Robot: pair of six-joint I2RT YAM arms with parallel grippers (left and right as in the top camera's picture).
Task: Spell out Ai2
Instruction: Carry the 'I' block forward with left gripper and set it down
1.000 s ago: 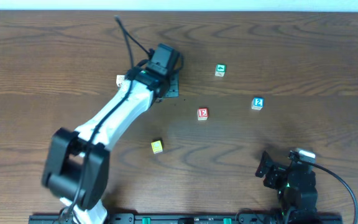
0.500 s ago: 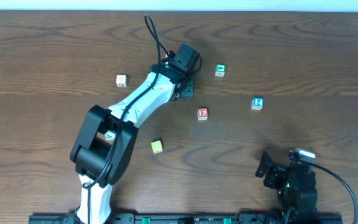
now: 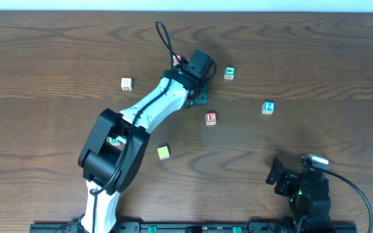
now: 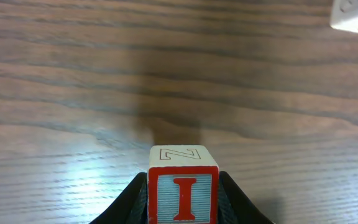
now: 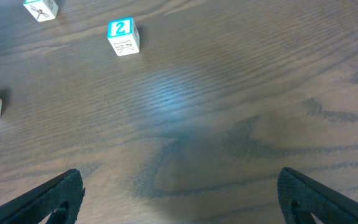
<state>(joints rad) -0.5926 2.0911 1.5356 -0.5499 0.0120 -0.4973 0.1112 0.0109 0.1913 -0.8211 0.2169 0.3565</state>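
I cube (image 4: 182, 194), left wrist view: pinched between the left jaws, red "I" facing the camera. Its shadow falls on the surface (image 4: 73, 93) ahead, so it is probably held clear of the wood for placing.
Overhead, left arm (image 3: 153, 109): reaches to the far middle and hides the I cube. The E cube (image 3: 211, 118) lies just near-right of it. A red-edged cube (image 3: 176, 59) sits just beyond, letter unreadable.
Overhead, 2 cube (image 3: 268, 107): right of centre, alone; no row begun yet.
Right wrist view, right jaws: spread wide, gripping nothing, parked near-right. The 2 cube (image 5: 123, 36) lies ahead to the far left, likely theirs to fetch.
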